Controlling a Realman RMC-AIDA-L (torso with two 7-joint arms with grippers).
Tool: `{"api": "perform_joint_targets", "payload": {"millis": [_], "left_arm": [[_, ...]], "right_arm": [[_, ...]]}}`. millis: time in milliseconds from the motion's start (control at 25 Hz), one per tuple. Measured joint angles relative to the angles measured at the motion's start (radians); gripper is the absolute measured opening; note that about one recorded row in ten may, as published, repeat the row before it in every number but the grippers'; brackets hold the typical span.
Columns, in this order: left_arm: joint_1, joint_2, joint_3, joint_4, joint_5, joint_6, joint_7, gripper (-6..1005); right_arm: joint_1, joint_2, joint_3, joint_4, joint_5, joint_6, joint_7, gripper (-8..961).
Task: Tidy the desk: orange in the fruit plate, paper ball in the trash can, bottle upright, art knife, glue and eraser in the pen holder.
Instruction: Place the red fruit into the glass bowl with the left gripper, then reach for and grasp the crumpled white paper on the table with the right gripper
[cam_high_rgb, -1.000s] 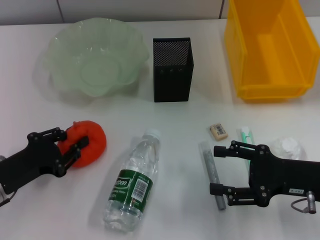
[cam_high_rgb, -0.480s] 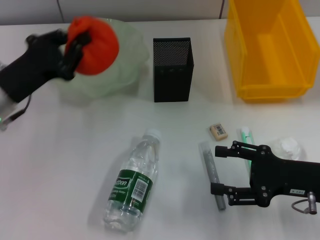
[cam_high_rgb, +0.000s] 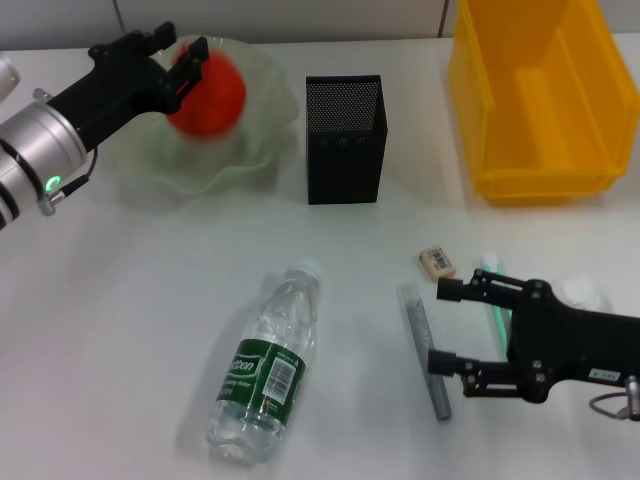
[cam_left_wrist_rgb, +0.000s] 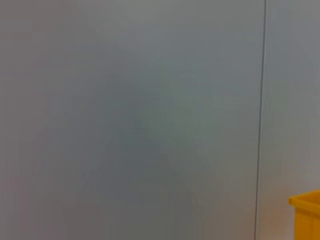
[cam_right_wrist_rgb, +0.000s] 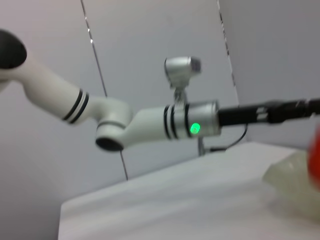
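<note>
The left pincer (cam_high_rgb: 172, 62) has let go of the orange (cam_high_rgb: 207, 92) over the fruit plate (cam_high_rgb: 255, 150), while the open right pincer (cam_high_rgb: 455, 325) waits by the glue (cam_high_rgb: 422, 345).

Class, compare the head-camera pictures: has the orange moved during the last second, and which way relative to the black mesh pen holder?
Yes. The orange went from the near desk to over the fruit plate, left of the pen holder, at the left gripper.

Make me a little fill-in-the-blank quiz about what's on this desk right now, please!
1. The orange is over the pale-green ____.
2. The bottle is lying on its ____.
3. The black pen holder stands between the fruit plate and the yellow ____.
4. The right gripper is beside the slim grey ____.

Missing words: fruit plate; side; trash can; glue
</note>
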Motion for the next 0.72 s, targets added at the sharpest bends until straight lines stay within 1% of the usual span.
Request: {"api": "perform_joint_targets", "payload": {"millis": [120,200,240,280,320,360,400,480,520,600,720], "left_arm": [[0.024,0.005,0.006,0.011,0.001,0.036,-0.008,346],[0.057,0.008,0.027,0.040,0.012,0.101,-0.020,588],[0.079,0.009,0.053,0.071,0.017,0.138,-0.039,605],[0.102,0.010,0.081,0.103,0.020,0.172,-0.063,622],[0.168,0.013,0.184,0.197,0.022,0.260,-0.132,639],[0.200,0.014,0.233,0.235,0.023,0.299,-0.154,656],[0.200,0.014,0.233,0.235,0.023,0.299,-0.154,673],[0.263,0.017,0.348,0.312,0.024,0.369,-0.182,708],[0.299,0.019,0.415,0.358,0.024,0.400,-0.187,725],[0.354,0.018,0.507,0.419,0.025,0.427,-0.189,759],[0.396,0.013,0.565,0.443,0.025,0.432,-0.183,802]], "right_arm": [[-0.005,-0.003,0.006,-0.023,0.038,-0.035,0.013,832],[-0.010,-0.004,0.009,-0.084,0.068,-0.085,0.061,833],[-0.011,-0.004,0.009,-0.119,0.076,-0.102,0.092,833],[-0.012,-0.002,0.009,-0.190,0.082,-0.123,0.161,833],[-0.013,0.000,0.009,-0.260,0.086,-0.137,0.233,833],[-0.011,0.001,0.008,-0.334,0.090,-0.144,0.325,833],[-0.004,0.001,0.005,-0.422,0.093,-0.145,0.442,833],[0.011,0.000,-0.008,-0.546,0.092,-0.142,0.592,833],[0.020,0.000,-0.027,-0.631,0.079,-0.141,0.689,833],[0.031,-0.001,-0.088,-0.789,0.033,-0.138,0.834,833],[0.046,0.000,-0.226,-1.049,-0.106,-0.138,1.068,832]]}}
